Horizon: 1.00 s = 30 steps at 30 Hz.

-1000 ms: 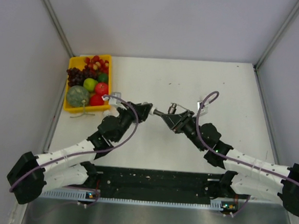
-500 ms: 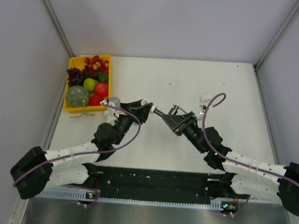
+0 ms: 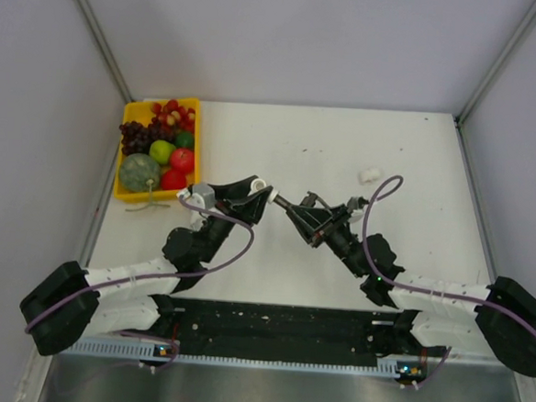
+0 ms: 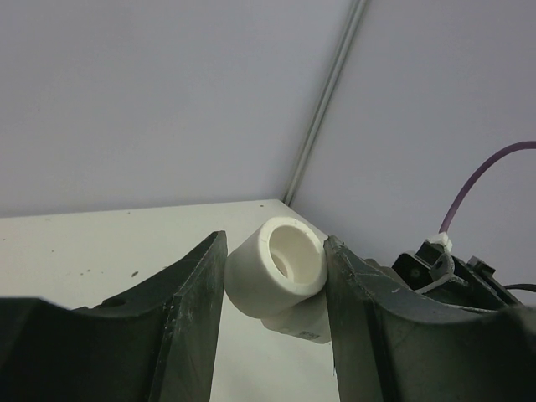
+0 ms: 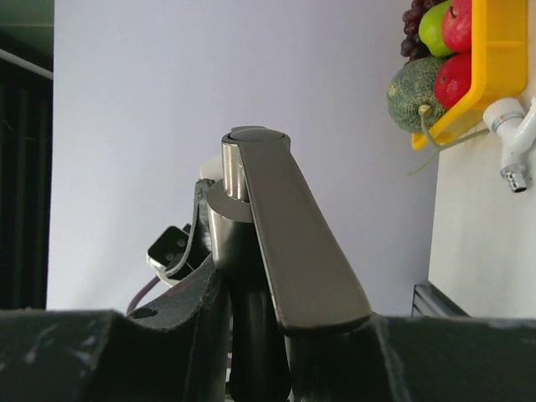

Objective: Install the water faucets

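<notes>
Fitting (image 4: 276, 272) smooth white cylinder, faucet (image 5: 293, 251) brushed grey

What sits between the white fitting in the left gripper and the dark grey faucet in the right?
Nothing: top view shows no gap between the white fitting and dark grey faucet; left wrist view shows the fitting's mouth empty.

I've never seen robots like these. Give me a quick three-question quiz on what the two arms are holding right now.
1. True or false: the left gripper is shut on a white fitting.
2. What does the right gripper hold? A) a toy apple B) a dark grey faucet with a lever handle C) nothing
3. Fill in: the toy fruit lies in a ___ tray.

Key: 1 true; 2 B; 3 yellow.
</notes>
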### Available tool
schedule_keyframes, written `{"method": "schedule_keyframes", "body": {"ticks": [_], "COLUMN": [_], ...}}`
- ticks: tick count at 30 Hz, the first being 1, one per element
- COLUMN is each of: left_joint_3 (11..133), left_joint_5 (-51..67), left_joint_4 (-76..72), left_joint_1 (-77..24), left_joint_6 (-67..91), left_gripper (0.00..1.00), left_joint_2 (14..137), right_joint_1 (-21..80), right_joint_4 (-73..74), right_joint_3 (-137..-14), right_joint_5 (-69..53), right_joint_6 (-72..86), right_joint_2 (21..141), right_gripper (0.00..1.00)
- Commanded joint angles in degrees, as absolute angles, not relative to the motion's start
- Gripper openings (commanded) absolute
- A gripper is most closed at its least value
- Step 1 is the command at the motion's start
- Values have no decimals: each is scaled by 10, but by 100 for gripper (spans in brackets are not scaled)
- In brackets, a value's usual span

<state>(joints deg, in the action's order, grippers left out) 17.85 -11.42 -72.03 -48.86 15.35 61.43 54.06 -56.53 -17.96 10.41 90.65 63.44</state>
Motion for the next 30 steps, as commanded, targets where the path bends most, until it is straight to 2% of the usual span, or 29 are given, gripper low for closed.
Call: {"method": "schedule_keyframes", "body": {"ticks": [1, 8, 11, 16, 20, 21, 30], "left_joint_3": [171, 176, 169, 176, 215, 223, 288], "left_joint_5": [-23, -150, -182, -235, -307, -320, -402], "left_joint_4": [-864, -739, -727, -680, -584, -547, -340], "left_joint_1": [-526, -526, -526, -526, -526, -526, -510], "left_joint_6": [192, 209, 214, 231, 232, 235, 340], "left_gripper": [0, 0, 0, 0, 0, 0, 0], "left_joint_2": [609, 570, 560, 556, 557, 559, 534], "right_joint_1": [544, 543, 543, 543, 542, 542, 542], "right_joint_4": [-621, -599, -570, -547, -527, -513, -347], "right_joint_3": [-191, -190, -191, -190, -208, -212, -205], "right_joint_5": [64, 81, 97, 105, 82, 79, 128], "right_joint_6": [954, 922, 907, 889, 843, 828, 754], "right_joint_2": [659, 644, 624, 606, 592, 584, 507], "right_gripper": [1, 39, 52, 63, 96, 99, 99]}}
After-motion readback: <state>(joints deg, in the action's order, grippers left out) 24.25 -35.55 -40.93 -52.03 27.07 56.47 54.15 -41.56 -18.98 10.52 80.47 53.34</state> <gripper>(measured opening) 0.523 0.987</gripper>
